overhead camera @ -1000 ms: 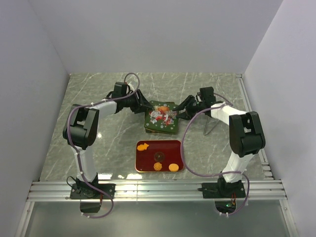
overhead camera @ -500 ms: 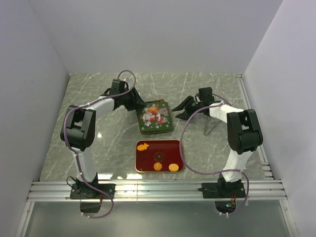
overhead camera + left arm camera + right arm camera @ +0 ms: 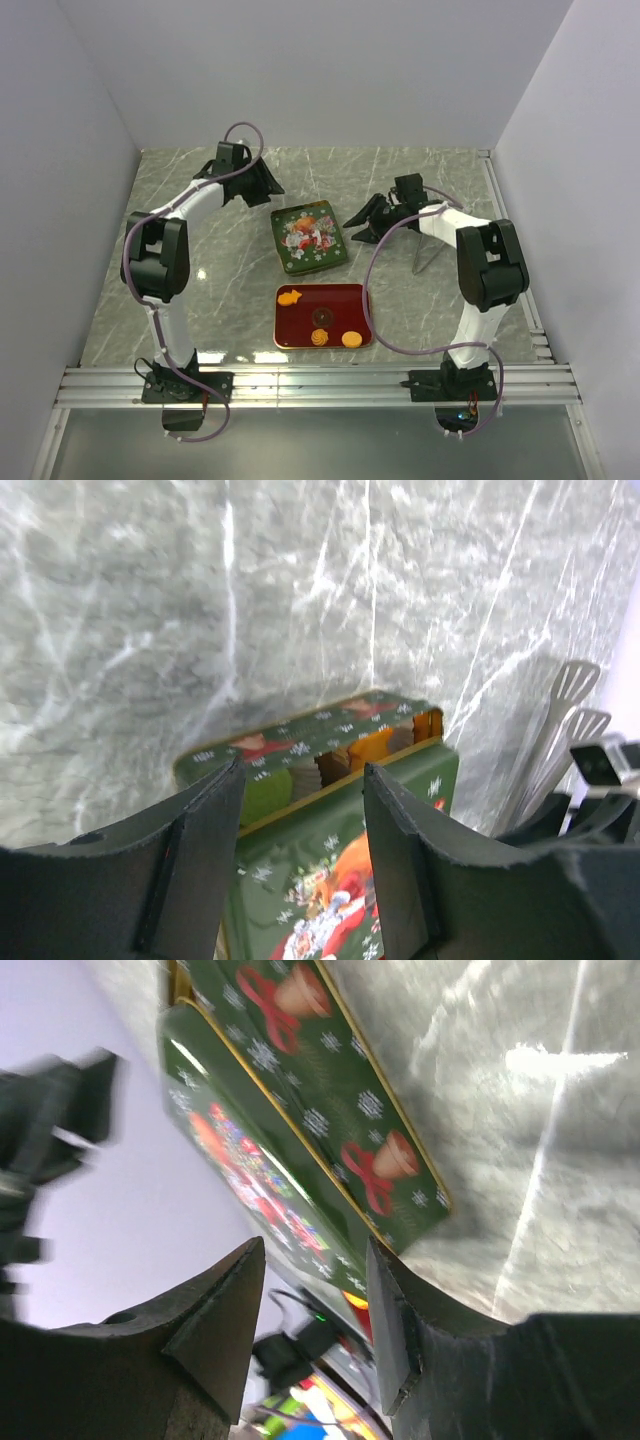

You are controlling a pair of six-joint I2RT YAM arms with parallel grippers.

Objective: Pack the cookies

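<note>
A green Christmas tin point(image 3: 308, 238) lies on the table with its lid point(image 3: 340, 880) resting askew, leaving a gap at one edge. Through that gap the left wrist view shows a green cookie point(image 3: 266, 792) and an orange cookie point(image 3: 374, 748) inside. On the red tray point(image 3: 300, 318) lie an orange fish cookie point(image 3: 290, 297), a brown cookie point(image 3: 321, 318), a swirl cookie point(image 3: 319, 338) and an orange cookie point(image 3: 351, 339). My left gripper point(image 3: 271, 189) point(image 3: 304, 776) hangs open, empty, behind and left of the tin. The right gripper point(image 3: 353, 228) point(image 3: 315, 1252) is open, empty, just right of the tin point(image 3: 300, 1090).
Metal tongs point(image 3: 428, 256) point(image 3: 558, 720) lie on the marble table beneath the right forearm. White walls close in the table on three sides. The aluminium rail with both arm bases runs along the near edge.
The tin, held between both grippers a second ago, has shifted left and now lies free. Both grippers have let go, the left one drawing back up and to the left.
</note>
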